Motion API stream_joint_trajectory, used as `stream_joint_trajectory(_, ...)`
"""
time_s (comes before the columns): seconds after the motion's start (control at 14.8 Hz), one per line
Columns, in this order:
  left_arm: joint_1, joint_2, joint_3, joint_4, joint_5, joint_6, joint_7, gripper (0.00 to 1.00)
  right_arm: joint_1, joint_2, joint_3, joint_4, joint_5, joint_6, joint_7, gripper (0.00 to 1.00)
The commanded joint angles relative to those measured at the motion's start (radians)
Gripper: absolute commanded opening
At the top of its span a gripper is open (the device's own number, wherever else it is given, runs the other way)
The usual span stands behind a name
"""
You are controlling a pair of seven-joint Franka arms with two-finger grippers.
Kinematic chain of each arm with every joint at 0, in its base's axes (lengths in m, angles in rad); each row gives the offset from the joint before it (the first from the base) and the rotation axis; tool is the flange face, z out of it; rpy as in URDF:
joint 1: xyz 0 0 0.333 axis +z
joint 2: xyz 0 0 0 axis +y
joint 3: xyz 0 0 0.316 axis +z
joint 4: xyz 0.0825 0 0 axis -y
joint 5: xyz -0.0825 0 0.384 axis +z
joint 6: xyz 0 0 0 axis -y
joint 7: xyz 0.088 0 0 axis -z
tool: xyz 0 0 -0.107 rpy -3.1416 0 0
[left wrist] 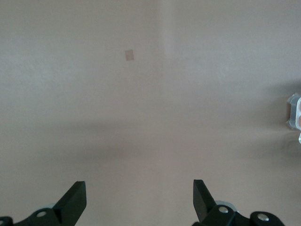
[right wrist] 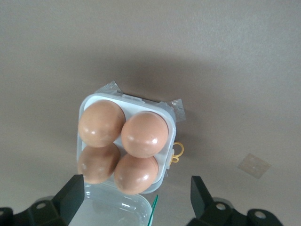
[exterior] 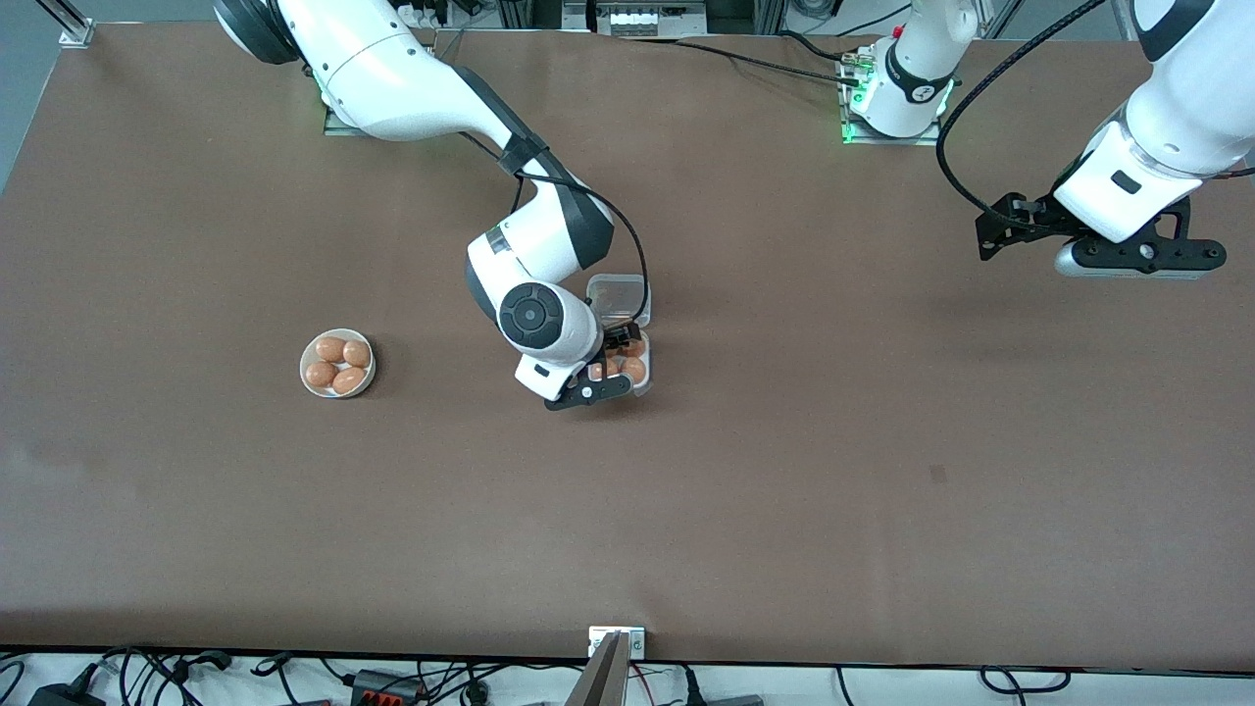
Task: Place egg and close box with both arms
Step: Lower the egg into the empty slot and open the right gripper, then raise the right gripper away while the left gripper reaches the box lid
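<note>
Brown table (exterior: 784,471): four eggs in box (right wrist: 167,115), four in bowl (exterior: 306,378).

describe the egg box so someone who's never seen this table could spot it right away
Find the right gripper, open over the middle of the brown table. The box sits under it: a small square white tray with four eggs and its clear lid hinged open. The white bowl of eggs is round and lidless.

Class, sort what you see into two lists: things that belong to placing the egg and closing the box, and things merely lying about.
Belonging to the job:
box, lid open
four eggs in the box
right gripper, open over the box
left gripper, open, waiting

Lying about:
bowl of eggs
table
</note>
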Motion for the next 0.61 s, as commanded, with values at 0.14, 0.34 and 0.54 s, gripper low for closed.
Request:
stream_joint_trajectory(0.14, -0.027, 0.014, -0.019, 0.046, -0.018, -0.068, 0.002, 1.00, -0.029, -0.108, -0.065, 0.013, -0.034, -0.067, 0.015, 1.00)
stream_joint_trajectory(0.34, -0.020, 0.072, -0.019, 0.052, -0.009, -0.096, 0.019, 1.00, -0.061, -0.163, -0.151, 0.014, -0.077, -0.193, 0.007, 1.00)
stream_joint_trajectory(0.54, -0.022, 0.078, -0.019, 0.049, -0.009, -0.166, 0.095, 0.78, -0.114, -0.231, -0.228, 0.012, -0.085, -0.220, -0.008, 1.00)
